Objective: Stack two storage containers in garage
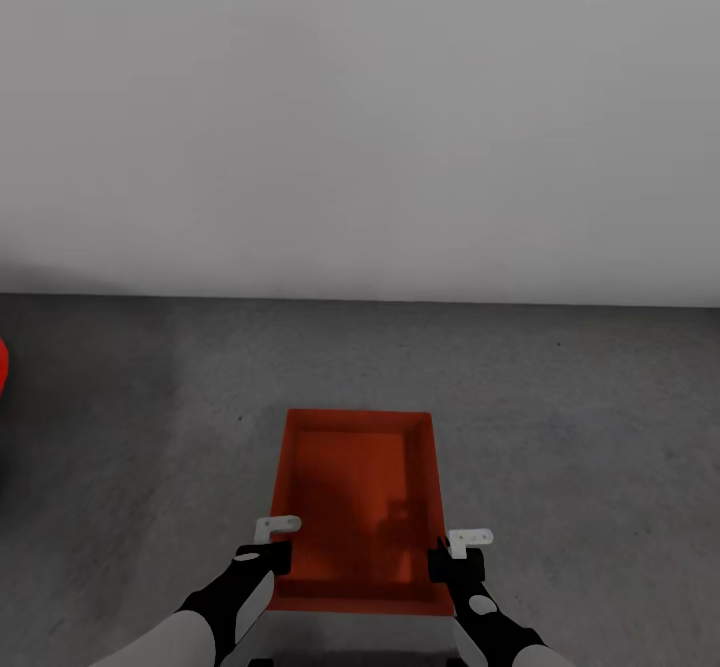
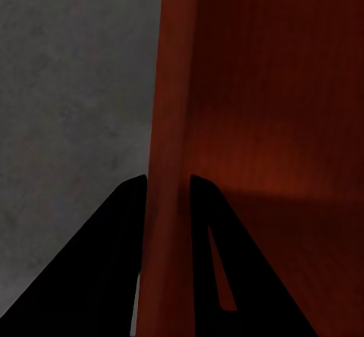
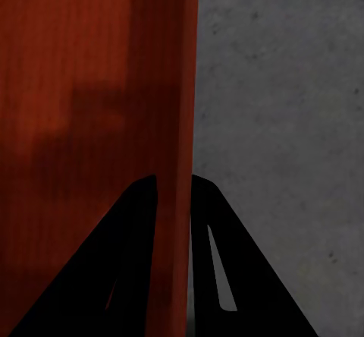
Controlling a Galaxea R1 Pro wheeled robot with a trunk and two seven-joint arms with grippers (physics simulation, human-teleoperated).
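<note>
Red-orange storage container [image 1: 360, 487], one, between two clamped grippers.

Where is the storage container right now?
In the head view, the storage container sits low and central over the concrete floor, between the left gripper and right gripper.

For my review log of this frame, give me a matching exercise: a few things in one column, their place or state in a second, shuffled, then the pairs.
Things:
1. left gripper
2. right gripper
3. container
4. wall

Places or states:
A. plain white, beyond the floor
B. clamped on the container's left wall
C. orange-red, open-topped, held between both arms
D. clamped on the container's right wall

Pairs: 1-B, 2-D, 3-C, 4-A
</note>
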